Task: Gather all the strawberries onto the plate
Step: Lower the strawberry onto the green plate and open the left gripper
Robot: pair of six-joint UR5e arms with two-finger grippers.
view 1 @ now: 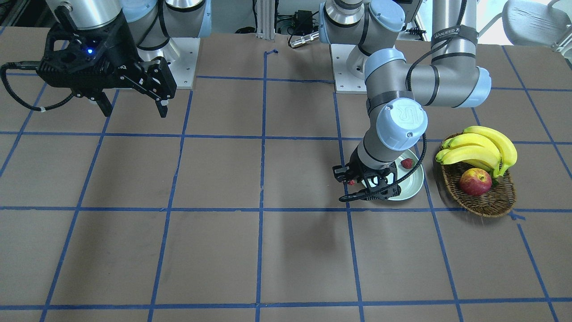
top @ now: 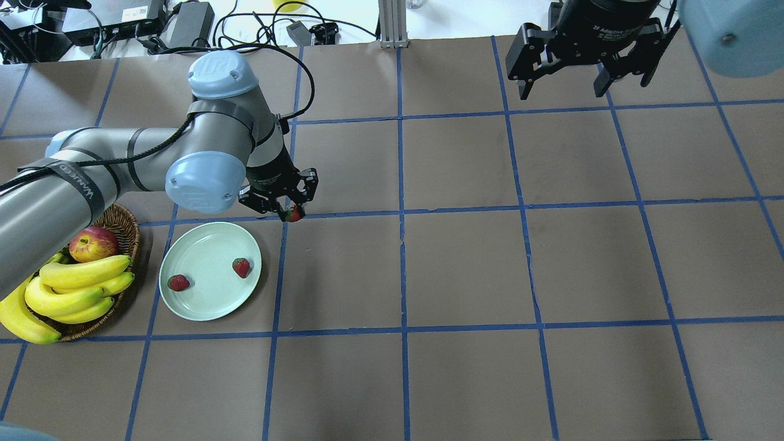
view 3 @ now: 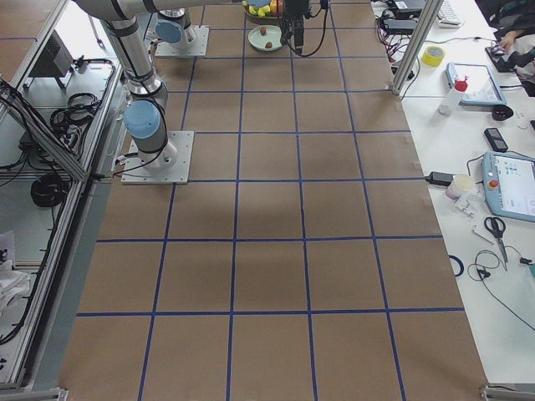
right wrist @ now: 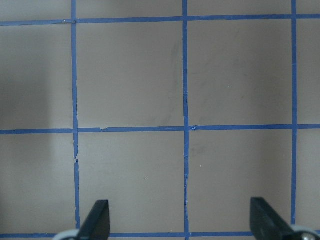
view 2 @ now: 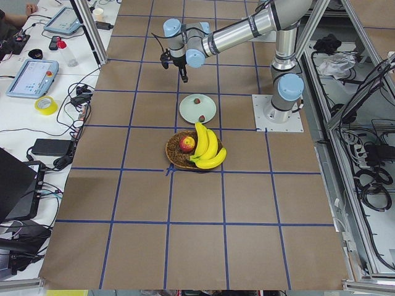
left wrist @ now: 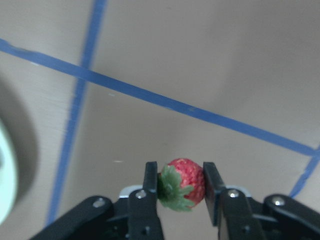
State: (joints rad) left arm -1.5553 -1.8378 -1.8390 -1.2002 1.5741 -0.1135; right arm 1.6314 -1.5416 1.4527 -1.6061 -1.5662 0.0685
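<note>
Brown taped table [top: 465,263], watched from my remote desk: two strawberries [top: 241,267] lie on the mint plate [top: 208,245], the third berry [top: 294,214] pinched in my left gripper [left wrist: 181,172] just beyond the rim at two o'clock overhead, awaiting delivery, while my right gripper [top: 563,93] hangs spread, empty.

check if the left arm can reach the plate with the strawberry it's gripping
Probably yes: the left gripper, shut on the strawberry, sits just past the plate's rim, with bare table between. The two berries on the plate leave its middle free.
</note>
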